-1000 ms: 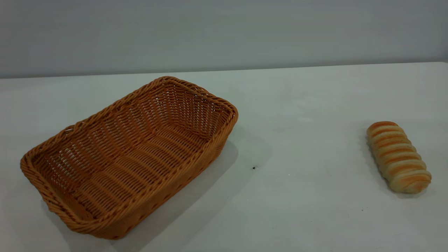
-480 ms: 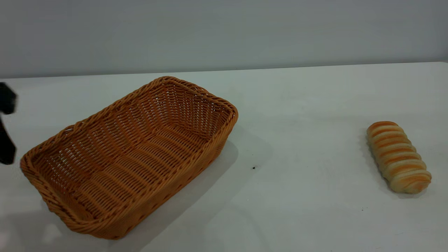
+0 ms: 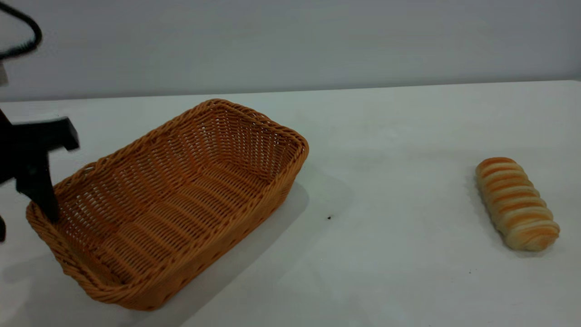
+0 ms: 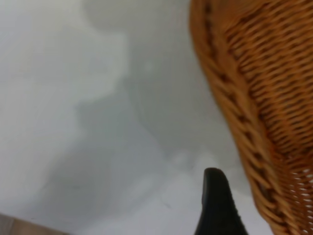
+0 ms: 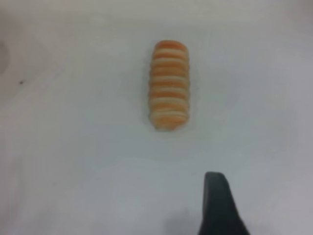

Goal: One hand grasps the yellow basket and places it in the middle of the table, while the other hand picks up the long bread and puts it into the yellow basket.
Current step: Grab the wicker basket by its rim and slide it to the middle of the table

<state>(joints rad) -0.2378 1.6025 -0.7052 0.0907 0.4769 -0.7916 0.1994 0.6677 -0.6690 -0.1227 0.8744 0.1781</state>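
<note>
The table [image 3: 408, 136] is wide and white, and it carries both things of the task. On its left part stands the yellow basket [image 3: 172, 204], a big woven rectangle set at an angle, with its far corner pointing to the middle of the table. Nothing lies inside it.

The left gripper [image 3: 22, 200] is at the left edge of the exterior view, at the basket's left end. One black finger [image 3: 41, 195] points down and its tip is at the braided rim there, on the inner side as far as I can see; if it really touches the rim I cannot tell. A second dark tip shows lower, outside the basket at the picture's edge, so the fingers stand spread, with the rim between them and not clamped. In the left wrist view, one finger [image 4: 217, 205] is over the bare table, just beside the outer wall of the basket [image 4: 254, 98].

The long bread [image 3: 516, 203] lies on the right part of the table, well apart from the basket, with one end toward the camera.

The right gripper is not seen in the exterior view. In the right wrist view only one black finger [image 5: 220, 205] shows, above the table and apart from the bread [image 5: 168, 84]. This gripper is open.
</note>
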